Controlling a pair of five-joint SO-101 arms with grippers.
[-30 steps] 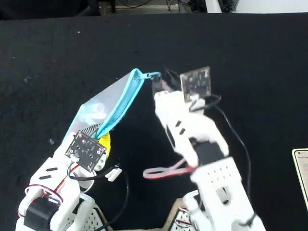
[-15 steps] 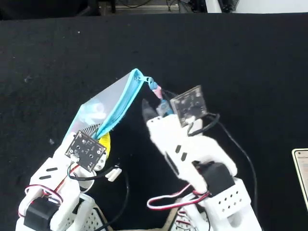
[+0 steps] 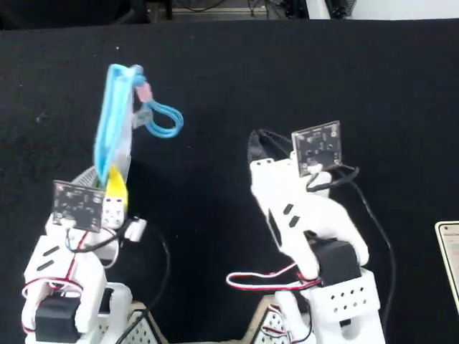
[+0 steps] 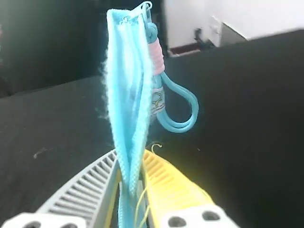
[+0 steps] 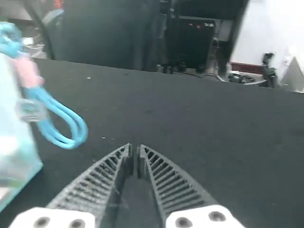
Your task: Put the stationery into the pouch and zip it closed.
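Observation:
The light blue pouch point(image 3: 115, 115) stands on edge, lifted off the black table, with my left gripper point(image 3: 111, 188) shut on its near end. In the left wrist view the pouch point(image 4: 128, 95) rises between the grey and yellow fingers point(image 4: 166, 183), its zip edges pressed together. The zip pull with its blue cord loop point(image 3: 163, 120) hangs at the far top end point(image 4: 183, 111). My right gripper point(image 3: 257, 143) is shut and holds nothing, well to the right of the pouch. Its wrist view has the pouch point(image 5: 12, 142) and loop point(image 5: 61, 126) off to one side of the gripper point(image 5: 133, 152).
A black cloth point(image 3: 323, 64) covers the table. A pale card point(image 3: 450, 251) lies at the right edge. Wide bare cloth stretches behind and to the right of the arms. Room clutter stands beyond the far table edge.
My right gripper let go of the zip pull, drew back right and shut. The left arm swung the pouch leftward and upright; the cord loop now hangs free.

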